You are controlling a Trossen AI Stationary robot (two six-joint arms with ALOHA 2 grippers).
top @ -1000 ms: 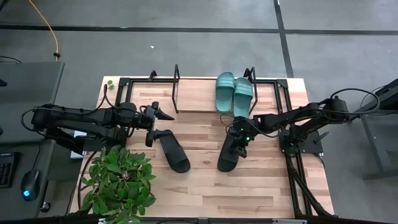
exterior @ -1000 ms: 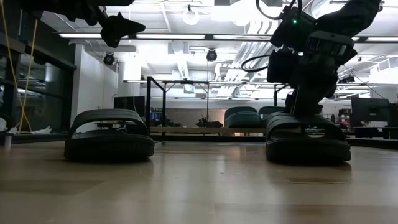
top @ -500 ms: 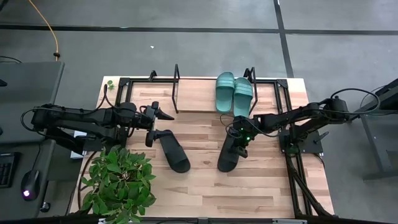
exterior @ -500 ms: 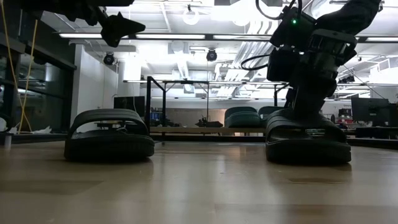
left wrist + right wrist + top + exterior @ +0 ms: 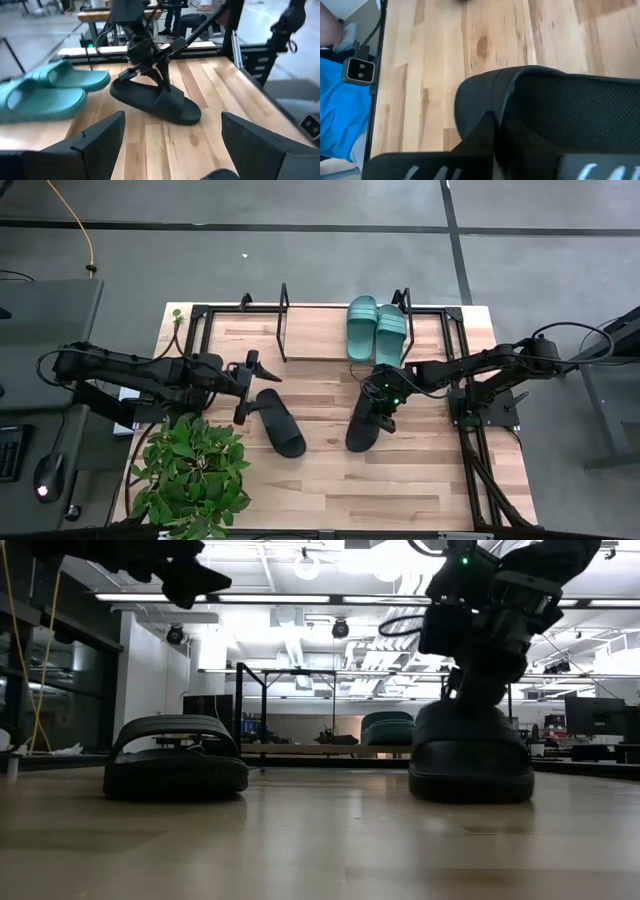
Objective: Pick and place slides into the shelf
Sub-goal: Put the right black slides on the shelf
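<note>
- Clamped tight, our right gripper (image 5: 381, 392) has its jaws closed on the strap of a black slide (image 5: 364, 423) at the table's middle right; in the left wrist view that slide (image 5: 156, 100) sits tilted, one end lifted off the boards.
- In the low view the same slide (image 5: 470, 752) shows end-on below our right gripper (image 5: 478, 640).
- Our left gripper (image 5: 248, 376) hangs with its jaws spread wide and nothing between them, above the table's left half, just beside the second black slide (image 5: 280, 421).
- That second black slide lies flat on the wooden table (image 5: 420, 480), free of both arms, sole down in the low view (image 5: 176, 759).
- We see the two teal slides (image 5: 376, 331) side by side on the shelf (image 5: 320, 335) at the far edge, toward its right end, touching each other.
- A potted plant (image 5: 192, 472) stands at the near left corner of the table.
</note>
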